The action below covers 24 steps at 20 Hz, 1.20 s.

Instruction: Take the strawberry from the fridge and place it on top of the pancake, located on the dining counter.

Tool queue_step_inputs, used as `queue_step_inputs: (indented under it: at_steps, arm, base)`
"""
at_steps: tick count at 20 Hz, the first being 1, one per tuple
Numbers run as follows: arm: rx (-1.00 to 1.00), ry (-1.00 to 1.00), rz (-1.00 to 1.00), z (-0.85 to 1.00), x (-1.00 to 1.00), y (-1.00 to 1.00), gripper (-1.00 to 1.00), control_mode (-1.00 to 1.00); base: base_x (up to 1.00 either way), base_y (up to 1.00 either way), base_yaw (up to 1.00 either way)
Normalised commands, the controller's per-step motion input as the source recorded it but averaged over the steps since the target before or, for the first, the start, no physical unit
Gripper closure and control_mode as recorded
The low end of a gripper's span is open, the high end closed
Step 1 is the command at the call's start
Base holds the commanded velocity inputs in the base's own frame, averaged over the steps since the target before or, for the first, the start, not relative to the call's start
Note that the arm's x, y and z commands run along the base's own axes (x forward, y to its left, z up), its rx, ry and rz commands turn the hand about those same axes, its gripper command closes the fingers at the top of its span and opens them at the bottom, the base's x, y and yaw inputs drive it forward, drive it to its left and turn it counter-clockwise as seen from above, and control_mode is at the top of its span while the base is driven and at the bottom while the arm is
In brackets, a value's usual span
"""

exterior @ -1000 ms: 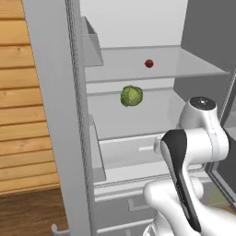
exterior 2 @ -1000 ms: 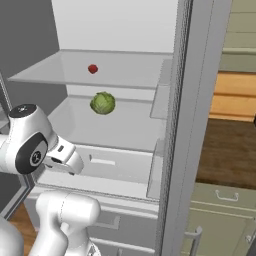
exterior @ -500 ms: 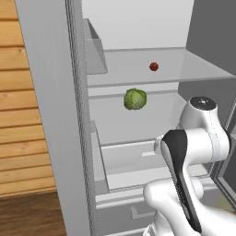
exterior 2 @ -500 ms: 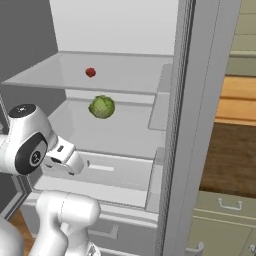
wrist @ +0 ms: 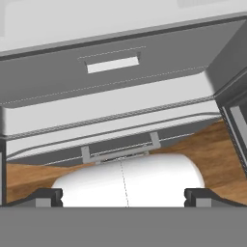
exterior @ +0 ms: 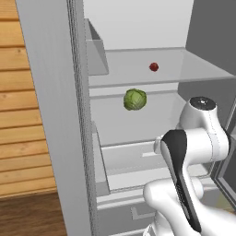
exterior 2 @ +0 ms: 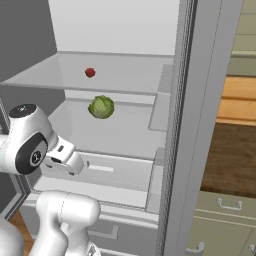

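Observation:
The fridge [exterior: 50, 115] stands open in front of me. The strawberry [exterior: 154, 67] [exterior 2: 90, 72], tiny and dark red, lies on the upper glass shelf toward the front. My gripper [exterior 2: 75, 165] hangs low in front of the lower drawers, well below the strawberry and nearer to me. In the hand view its fingertips [wrist: 48, 195] stand wide apart with nothing between them, so the gripper [wrist: 123, 198] is open, facing down at a drawer front [wrist: 113, 62]. The pancake and the dining counter are out of view.
A green cabbage [exterior: 135, 99] [exterior 2: 101, 107] rests on the shelf below the strawberry. Door bins [exterior: 94, 50] [exterior 2: 160, 107] line both open doors. A wood-plank wall [exterior: 18, 138] is at the left; drawers of a pale cabinet [exterior 2: 222, 215] are at the right.
The whole picture has shifted, so the base has moved slightly in front of the fridge. The arm keeps the same pose and the gripper stays open.

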Motion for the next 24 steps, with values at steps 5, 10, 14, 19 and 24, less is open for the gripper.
queue_step_inputs:
  at_steps: [5,10,14,19,24]
  arm:
    - [0.01,-0.06,0.00,0.01,0.02,-0.03,-1.00,-1.00]
    - [0.05,-0.38,0.00,0.53,0.02,0.00,-1.00,-1.00]
    - [0.01,-0.31,0.00,0.86,0.00,0.03,-1.00,-1.00]
    - [-0.11,-0.25,0.04,0.99,0.02,0.12,-1.00,-1.00]
    - [-0.19,-0.11,0.02,0.82,0.18,0.16,-1.00,-1.00]
  base:
    - [0.00,0.00,0.00]
    - [0.00,0.00,0.00]
    - [0.00,0.00,0.00]
    - [0.00,0.00,0.00]
    - [0.00,0.00,0.00]
